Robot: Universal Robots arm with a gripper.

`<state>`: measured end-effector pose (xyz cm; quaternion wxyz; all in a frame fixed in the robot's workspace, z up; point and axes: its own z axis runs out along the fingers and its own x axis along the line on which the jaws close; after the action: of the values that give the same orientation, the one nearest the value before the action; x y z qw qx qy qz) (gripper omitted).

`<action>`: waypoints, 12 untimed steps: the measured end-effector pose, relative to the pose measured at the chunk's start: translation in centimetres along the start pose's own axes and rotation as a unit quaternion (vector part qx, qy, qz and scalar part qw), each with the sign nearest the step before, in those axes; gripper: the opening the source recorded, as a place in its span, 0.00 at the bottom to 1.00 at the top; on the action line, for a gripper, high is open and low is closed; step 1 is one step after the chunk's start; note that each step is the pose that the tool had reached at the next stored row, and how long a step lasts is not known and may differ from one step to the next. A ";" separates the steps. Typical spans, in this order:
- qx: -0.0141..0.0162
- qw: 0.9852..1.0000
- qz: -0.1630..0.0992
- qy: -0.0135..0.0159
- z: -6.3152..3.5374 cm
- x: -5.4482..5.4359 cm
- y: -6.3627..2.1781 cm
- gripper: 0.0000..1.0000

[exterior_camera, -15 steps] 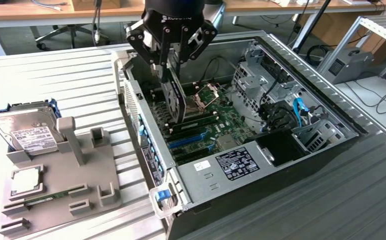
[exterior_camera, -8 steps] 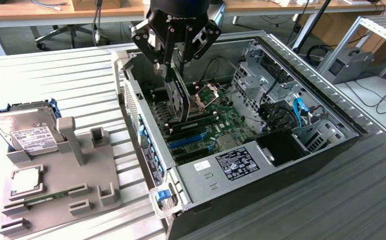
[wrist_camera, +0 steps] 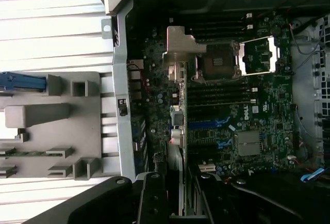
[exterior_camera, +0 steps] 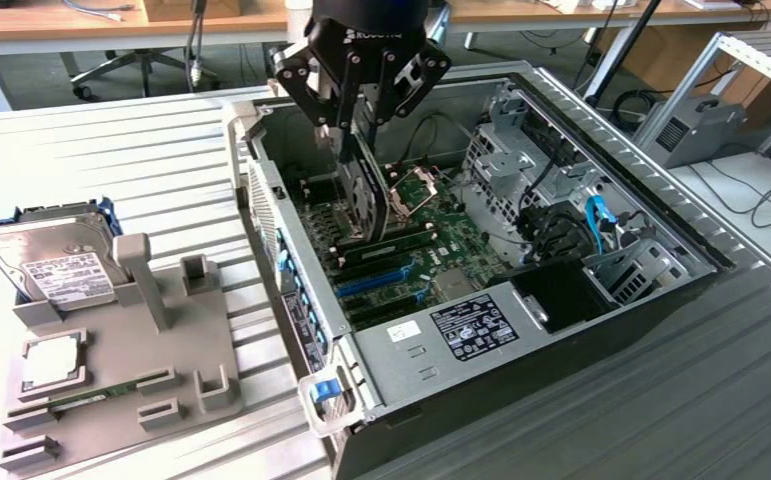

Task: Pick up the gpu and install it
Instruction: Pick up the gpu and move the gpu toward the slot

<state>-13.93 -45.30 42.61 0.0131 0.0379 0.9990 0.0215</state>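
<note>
fingers [exterior_camera: 324,135] [wrist_camera: 152,203] clenched on the upper edge of the gpu [exterior_camera: 365,195] [wrist_camera: 176,126], one on each face. the card hangs upright and edge-on to the exterior view, dark face toward that view's left, inside the open computer case [exterior_camera: 412,375]. its lower edge lies close over the motherboard [exterior_camera: 452,240] [wrist_camera: 268,105]; whether it touches a slot cannot be told. in the wrist view the card runs as a thin strip away from the fingers, with its silver bracket at the far end beside the open cpu socket [wrist_camera: 219,64]. blue expansion slots [exterior_camera: 372,285] [wrist_camera: 206,124] lie just beside the card. on the exterior view's left, close beside the case, a grey holder [exterior_camera: 132,350] [wrist_camera: 56,131] rests on the slatted surface [exterior_camera: 132,160], carrying a hard drive [exterior_camera: 52,260] in a blue frame and a narrow green memory stick [exterior_camera: 92,395].
</note>
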 end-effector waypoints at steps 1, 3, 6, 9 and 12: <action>0.000 1.000 0.000 0.000 0.00 -0.1 0.01 0.26; 0.000 1.000 0.000 0.000 0.01 -0.4 0.03 0.26; 0.000 1.000 0.000 0.000 0.03 -0.9 0.07 0.26; 0.000 1.000 0.000 0.000 0.03 -1.3 0.10 0.26; 0.000 1.000 0.000 0.000 0.04 -1.6 0.12 0.26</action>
<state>-12.31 -45.30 42.61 0.0131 0.0378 0.9990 0.0215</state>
